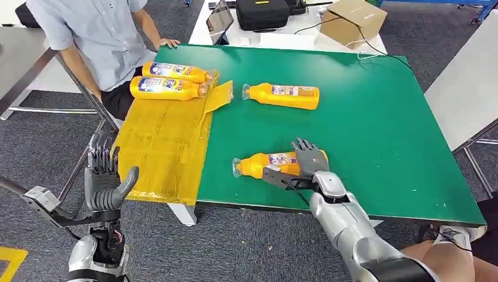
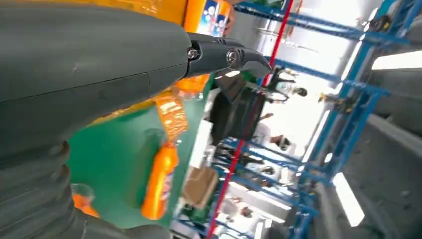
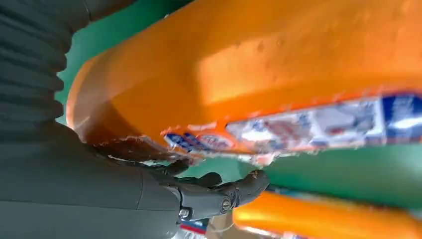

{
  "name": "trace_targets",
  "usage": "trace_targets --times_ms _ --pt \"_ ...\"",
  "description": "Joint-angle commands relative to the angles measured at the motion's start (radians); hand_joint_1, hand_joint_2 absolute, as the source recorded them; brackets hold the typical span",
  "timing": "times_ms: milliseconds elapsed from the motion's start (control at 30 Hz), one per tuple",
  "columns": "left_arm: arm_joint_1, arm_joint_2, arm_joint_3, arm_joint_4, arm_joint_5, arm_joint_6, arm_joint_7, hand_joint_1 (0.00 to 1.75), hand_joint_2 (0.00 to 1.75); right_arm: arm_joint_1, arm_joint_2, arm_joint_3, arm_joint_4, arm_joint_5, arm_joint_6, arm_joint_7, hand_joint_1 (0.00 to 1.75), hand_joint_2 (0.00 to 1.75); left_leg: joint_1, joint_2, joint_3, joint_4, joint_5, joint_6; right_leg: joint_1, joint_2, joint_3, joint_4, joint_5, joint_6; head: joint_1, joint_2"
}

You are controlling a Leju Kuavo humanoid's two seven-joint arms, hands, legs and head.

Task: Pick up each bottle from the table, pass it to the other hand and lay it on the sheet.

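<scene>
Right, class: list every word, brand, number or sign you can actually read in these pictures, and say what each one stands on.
None can be read.
Near bottle under the right hand: blue, white and red label, print blurred even in the right wrist view.
Far bottle on the green table: label too small.
Two bottles on the yellow sheet, rear and front: labels too small.
Cardboard box: no legible marking.

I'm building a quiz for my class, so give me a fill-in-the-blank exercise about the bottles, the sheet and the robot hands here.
1. The number of orange bottles lying on the yellow sheet is ____.
2. The right robot hand rests on the near bottle, which lies on the ____ table.
3. The left robot hand holds ____.
4. The far bottle on the table is touched by ____ robot hand.

Missing words: two; green; nothing; neither
</scene>
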Motion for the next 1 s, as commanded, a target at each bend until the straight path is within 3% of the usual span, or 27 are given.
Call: trace_targets --times_ms 33,433,467,500,633,733,1000 --pt "-0.049 0.025 0.036 0.113 -0.039 -0.017 0.007 0.0 1.75 -0.136 0.015 0.115 0.157 0.017 0.108 0.045 0.0 1.75 0.0 0.001 0.002 0.0 0.0 -0.001 0.0 0.0 0.002 0.0 0.0 -0.001 0.0 0.0" --pt "-0.056 0.022 0.04 0.119 -0.043 -0.015 0.008 0.0 1.75 -0.15 0.015 0.138 0.165 0.028 0.127 0.049 0.0 1.75 0.001 -0.001 0.005 0.0 -0.001 -0.001 0.001 -0.002 0.006 0.0 -0.002 -0.002 0.0 0.0" --pt "-0.063 0.023 0.042 0.129 -0.037 -0.019 0.013 0.0 1.75 -0.159 0.014 0.146 0.17 0.029 0.143 0.042 0.68 1.75 0.001 -0.001 0.004 0.0 -0.001 -0.001 0.001 -0.002 0.004 0.0 -0.001 -0.002 0.0 0.0" --pt "-0.07 0.023 0.044 0.135 -0.033 -0.023 0.01 0.0 1.75 -0.173 0.012 0.154 0.178 0.031 0.159 0.041 1.75 1.75 0.0 0.0 0.003 0.0 0.0 0.0 0.0 -0.001 0.003 0.0 -0.001 -0.002 0.0 0.0" --pt "-0.1 0.037 0.047 0.17 -0.033 -0.03 0.008 0.0 1.75 -0.244 0.003 0.192 0.198 0.041 0.251 0.004 1.75 1.75 0.0 0.0 0.002 0.001 0.0 0.0 0.0 -0.001 0.002 0.001 -0.001 -0.002 0.0 0.0" --pt "-0.101 0.042 0.05 0.18 -0.038 -0.031 0.003 0.0 1.75 -0.271 0.0 0.203 0.193 0.045 0.257 -0.005 1.75 1.75 0.0 0.0 0.003 0.001 -0.001 -0.001 0.001 -0.001 0.003 0.001 -0.001 -0.002 0.0 0.0" --pt "-0.109 0.048 0.042 0.193 -0.054 -0.023 -0.004 0.0 1.75 -0.24 0.0 0.225 0.189 0.01 0.237 -0.047 1.75 1.75 0.001 -0.002 0.005 -0.001 -0.001 0.0 0.001 -0.003 0.006 -0.001 -0.002 -0.002 0.0 0.0"
